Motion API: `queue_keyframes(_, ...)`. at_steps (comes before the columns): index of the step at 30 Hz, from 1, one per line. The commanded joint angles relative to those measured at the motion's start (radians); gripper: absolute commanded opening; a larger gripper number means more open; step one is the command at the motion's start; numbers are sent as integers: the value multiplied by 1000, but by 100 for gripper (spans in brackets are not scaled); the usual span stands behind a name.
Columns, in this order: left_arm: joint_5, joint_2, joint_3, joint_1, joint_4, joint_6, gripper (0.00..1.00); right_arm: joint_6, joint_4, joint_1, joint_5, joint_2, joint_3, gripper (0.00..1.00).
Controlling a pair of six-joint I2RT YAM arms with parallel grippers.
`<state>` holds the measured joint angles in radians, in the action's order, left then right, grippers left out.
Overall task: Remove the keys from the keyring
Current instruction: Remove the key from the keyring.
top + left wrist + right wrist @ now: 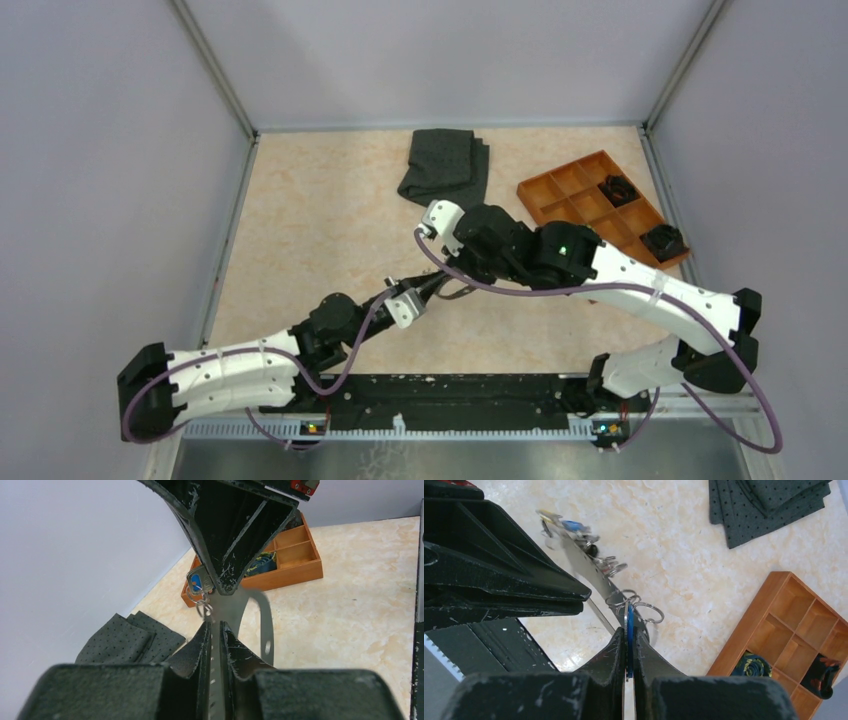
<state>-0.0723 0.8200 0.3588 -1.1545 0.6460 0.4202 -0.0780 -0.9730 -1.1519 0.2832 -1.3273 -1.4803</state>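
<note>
My left gripper (216, 626) is shut on the keyring (235, 607), a pale grey curved band held edge-on above the table. My right gripper (629, 632) is shut on a blue-headed key (629, 617) that hangs on small metal rings (646, 611) at the band's end. In the left wrist view the right gripper (222, 586) comes down from above with that blue key (196, 582) beside its tip. More keys (569, 527) cluster at the band's (586, 565) far end. In the top view both grippers meet at mid-table (440, 283).
An orange wooden compartment tray (575, 180) stands at the back right with black lumpy clumps (617, 188) in two cells. A folded dark grey cloth (445, 165) lies at the back middle. Grey walls close in the table on three sides.
</note>
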Motion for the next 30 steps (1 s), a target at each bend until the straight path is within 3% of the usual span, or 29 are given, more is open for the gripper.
queue_keyframes(1, -21, -21, -8, -8, 70, -23, 18, 2, 16, -6, 29, 42, -66, 0)
queue_keyframes(30, -41, 62, 89, -8, 69, -97, 30, 60, -41, -14, 36, -16, -161, 0)
